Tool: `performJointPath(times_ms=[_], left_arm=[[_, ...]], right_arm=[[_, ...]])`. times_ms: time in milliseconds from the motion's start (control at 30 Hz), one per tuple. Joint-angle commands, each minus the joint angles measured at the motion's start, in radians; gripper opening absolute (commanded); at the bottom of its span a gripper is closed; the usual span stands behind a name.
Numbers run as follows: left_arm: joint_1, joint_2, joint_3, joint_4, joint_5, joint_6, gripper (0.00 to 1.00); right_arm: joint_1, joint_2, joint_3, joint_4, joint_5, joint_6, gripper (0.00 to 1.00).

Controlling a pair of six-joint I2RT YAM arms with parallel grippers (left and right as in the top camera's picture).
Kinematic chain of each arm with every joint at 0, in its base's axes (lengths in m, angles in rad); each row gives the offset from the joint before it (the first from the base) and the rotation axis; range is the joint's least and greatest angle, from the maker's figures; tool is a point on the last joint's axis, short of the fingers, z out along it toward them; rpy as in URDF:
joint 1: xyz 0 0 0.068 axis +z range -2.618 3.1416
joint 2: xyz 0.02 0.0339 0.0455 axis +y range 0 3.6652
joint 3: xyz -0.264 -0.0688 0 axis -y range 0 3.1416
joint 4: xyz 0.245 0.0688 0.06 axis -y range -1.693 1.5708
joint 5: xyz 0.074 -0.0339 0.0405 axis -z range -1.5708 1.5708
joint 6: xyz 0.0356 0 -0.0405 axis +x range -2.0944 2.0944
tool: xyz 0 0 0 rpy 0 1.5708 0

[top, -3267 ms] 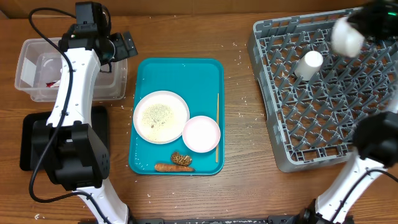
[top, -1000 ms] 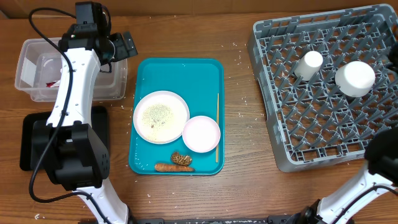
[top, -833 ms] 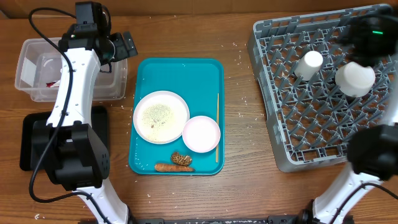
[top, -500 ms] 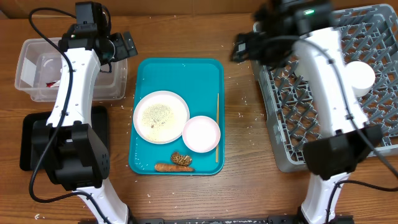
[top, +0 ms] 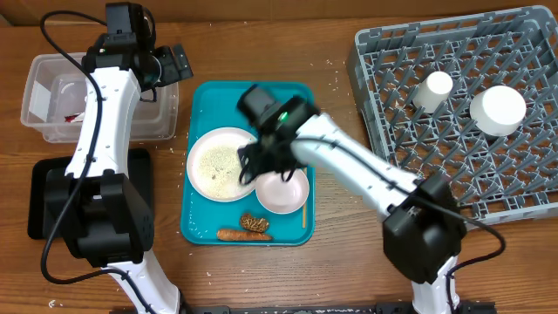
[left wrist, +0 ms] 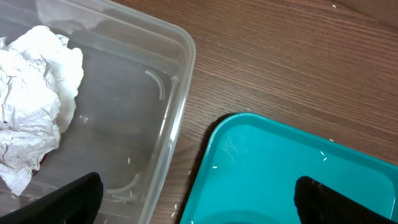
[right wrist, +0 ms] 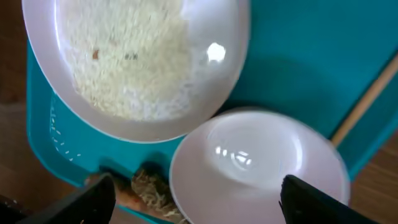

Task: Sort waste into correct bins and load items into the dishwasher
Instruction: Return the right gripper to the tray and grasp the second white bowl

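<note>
1. Two-fingered, jaws spread wide, our right gripper (right wrist: 198, 200) is hovering empty above the small dish (right wrist: 258, 165) on the teal tray (right wrist: 298, 56); we are loading the dish rack (top: 523, 174).
2. We are judging that a rim pinch comes next.

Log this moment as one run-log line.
right jaws: open, over rice plate and small dish | left jaws: open, beside clear tub | dish rack: cup and bowl inside | teal tray: chopstick, carrot
</note>
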State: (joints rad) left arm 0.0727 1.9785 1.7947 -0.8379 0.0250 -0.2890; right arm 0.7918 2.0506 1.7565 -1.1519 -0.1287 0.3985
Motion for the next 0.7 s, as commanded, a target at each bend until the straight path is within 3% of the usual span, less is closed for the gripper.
performJointPath(times_ms=[0, 167, 400, 567, 667], left_arm=[[-0.001, -0.023, 0.002, 0.001, -0.003, -0.014, 1.0], [-0.001, -0.023, 0.002, 0.001, -0.003, -0.014, 1.0], [-0.001, -0.023, 0.002, 0.001, -0.003, -0.014, 1.0], [-0.001, -0.023, 0.002, 0.001, -0.003, -0.014, 1.0], [-0.001, -0.023, 0.002, 0.001, -0.003, -0.014, 1.0]], right_arm=[[0.071, -0.022, -0.033, 0.048, 0.087, 0.021, 0.79], [0.127, -0.011, -0.072, 0.082, 0.2, 0.024, 0.73], [0.131, 0.043, -0.121, 0.141, 0.207, 0.037, 0.65], [0.131, 0.049, -0.121, 0.149, 0.203, 0.048, 0.44], [0.131, 0.049, -0.121, 0.148, 0.204, 0.048, 0.43]])
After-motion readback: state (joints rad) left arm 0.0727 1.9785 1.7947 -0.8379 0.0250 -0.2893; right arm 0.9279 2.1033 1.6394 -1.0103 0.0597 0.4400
